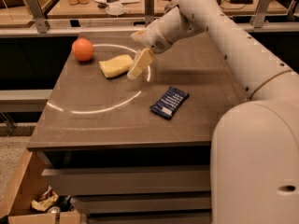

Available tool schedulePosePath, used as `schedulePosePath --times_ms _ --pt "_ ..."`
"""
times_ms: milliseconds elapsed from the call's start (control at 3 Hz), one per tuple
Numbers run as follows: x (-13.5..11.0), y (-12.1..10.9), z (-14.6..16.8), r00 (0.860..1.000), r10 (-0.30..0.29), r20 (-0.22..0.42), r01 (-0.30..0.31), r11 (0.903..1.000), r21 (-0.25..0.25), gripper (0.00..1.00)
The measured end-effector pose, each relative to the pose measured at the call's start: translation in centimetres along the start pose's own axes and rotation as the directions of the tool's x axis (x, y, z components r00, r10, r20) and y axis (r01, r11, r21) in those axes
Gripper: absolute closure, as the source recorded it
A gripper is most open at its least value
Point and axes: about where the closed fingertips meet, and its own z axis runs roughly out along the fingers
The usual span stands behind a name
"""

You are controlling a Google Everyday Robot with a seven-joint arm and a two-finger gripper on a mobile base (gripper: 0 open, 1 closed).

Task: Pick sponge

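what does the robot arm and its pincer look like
The arm is smooth, off-white and tubular, thickening into a bulky rounded shell near the camera, with small dark dots along it. No loose cables show. Its pincer, just right of the sponge, has blocky pale yellow fingers.
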Motion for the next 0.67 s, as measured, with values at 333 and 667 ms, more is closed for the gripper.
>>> schedulePosePath --times_ms 333,667 --pt "-0.4 -0.3 2.5 1.0 -0.011 -0.004 0.011 0.999 -0.043 0.0" --pt "-0.1 -0.2 4.4 1.0 -0.001 -0.024 -0.001 0.9968 -0.08 0.18"
